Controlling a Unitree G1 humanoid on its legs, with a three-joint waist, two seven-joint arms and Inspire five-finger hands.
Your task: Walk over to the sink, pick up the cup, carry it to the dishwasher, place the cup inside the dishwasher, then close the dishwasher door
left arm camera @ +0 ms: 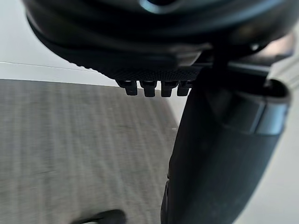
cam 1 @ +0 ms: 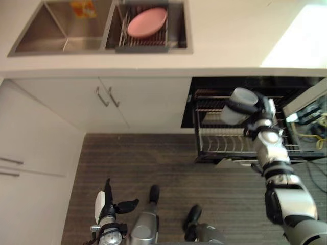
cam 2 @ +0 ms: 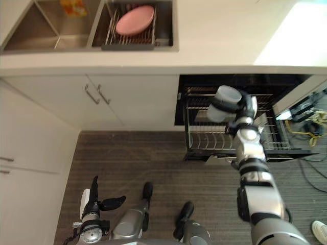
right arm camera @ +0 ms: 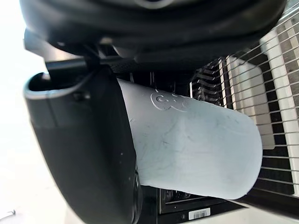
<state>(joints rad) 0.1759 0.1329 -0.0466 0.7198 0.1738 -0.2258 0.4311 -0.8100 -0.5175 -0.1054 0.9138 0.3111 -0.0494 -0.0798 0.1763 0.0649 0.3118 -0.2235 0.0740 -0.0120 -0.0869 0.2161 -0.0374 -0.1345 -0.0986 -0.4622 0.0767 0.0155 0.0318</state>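
A pale grey-white cup point(cam 1: 238, 105) point(right arm camera: 196, 144) is gripped in my right hand point(cam 1: 259, 113), which is shut on it with the thumb point(right arm camera: 88, 144) wrapped round its side. The cup hangs tilted over the pulled-out wire rack point(cam 1: 225, 140) of the open dishwasher point(cam 2: 232, 84), set under the counter at the right. My left hand point(cam 1: 108, 206) hangs low beside the white cabinets with its fingers point(left arm camera: 152, 87) straight and empty.
The steel double sink point(cam 1: 61, 30) lies at the far left of the white counter point(cam 1: 230, 41), with a pink plate point(cam 1: 147, 22) in a wire drainer. White cabinet doors point(cam 1: 127, 102) stand left of the dishwasher. Dark wood-look floor point(cam 1: 168, 168) stretches below.
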